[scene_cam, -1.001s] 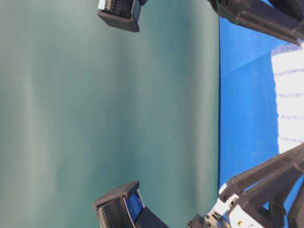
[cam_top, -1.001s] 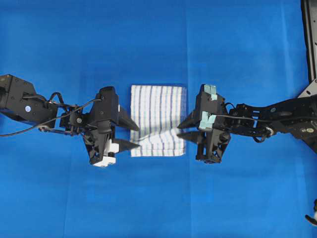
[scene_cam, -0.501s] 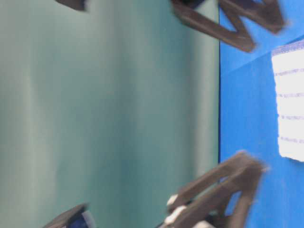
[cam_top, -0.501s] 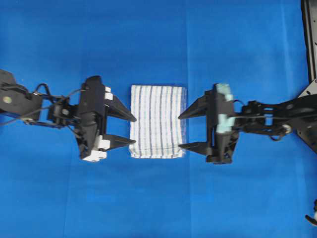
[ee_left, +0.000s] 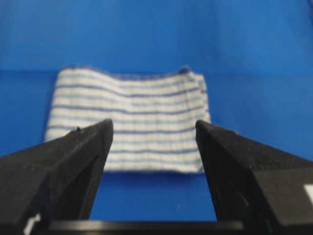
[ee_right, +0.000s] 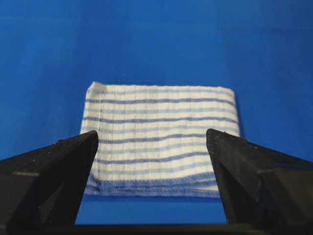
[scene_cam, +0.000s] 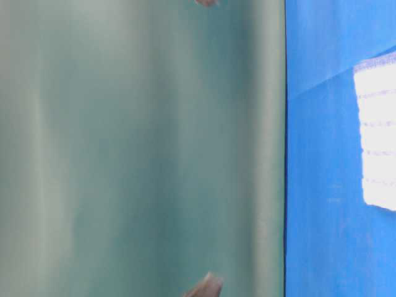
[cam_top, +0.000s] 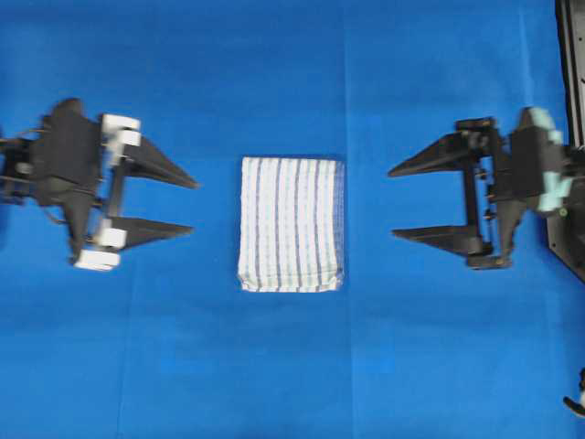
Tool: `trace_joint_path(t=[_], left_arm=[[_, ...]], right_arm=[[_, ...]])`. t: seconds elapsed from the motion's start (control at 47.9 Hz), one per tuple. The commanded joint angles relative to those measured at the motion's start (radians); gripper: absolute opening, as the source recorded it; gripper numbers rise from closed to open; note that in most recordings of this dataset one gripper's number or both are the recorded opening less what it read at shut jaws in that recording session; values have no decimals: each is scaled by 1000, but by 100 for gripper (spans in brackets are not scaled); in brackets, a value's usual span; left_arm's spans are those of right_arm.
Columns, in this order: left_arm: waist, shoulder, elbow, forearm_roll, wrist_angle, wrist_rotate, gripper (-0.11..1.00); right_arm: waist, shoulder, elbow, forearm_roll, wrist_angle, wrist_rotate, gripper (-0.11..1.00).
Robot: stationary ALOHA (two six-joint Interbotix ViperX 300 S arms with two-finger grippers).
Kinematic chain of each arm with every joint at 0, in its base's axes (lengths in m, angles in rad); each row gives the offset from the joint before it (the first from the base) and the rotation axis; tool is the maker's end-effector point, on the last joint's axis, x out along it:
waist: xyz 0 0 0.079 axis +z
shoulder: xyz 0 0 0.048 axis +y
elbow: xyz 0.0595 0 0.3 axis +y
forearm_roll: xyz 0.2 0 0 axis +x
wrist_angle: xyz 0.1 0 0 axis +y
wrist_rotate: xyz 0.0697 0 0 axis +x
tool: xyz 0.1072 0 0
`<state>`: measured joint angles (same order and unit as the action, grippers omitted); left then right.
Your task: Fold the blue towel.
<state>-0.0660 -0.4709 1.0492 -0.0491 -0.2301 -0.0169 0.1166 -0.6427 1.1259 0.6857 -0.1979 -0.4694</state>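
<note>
Both pincers, left gripper (cam_top: 187, 206) and right gripper (cam_top: 395, 203), gape wide and empty, well apart from the blue-striped white towel (cam_top: 292, 224), which lies folded; folding looks finished, leaving only parking.

I can read no text, label, brand, number or sign on anything in any of my four camera views at this moment.

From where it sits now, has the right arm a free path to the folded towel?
Probably yes: the right gripper is open, facing the blue-striped white towel, with only bare table covering between.
</note>
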Motion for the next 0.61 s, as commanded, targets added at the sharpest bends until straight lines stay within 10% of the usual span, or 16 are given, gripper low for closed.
trace_joint_path(t=[0.0,0.584], left_arm=[[9,-75,32,3,-18,2,63],[12,-451,325,5,-54,34,63]], right_arm=[[-12,-74,31,-3,8,-12,89],[-21,-284,265,3,-23,-34,89]])
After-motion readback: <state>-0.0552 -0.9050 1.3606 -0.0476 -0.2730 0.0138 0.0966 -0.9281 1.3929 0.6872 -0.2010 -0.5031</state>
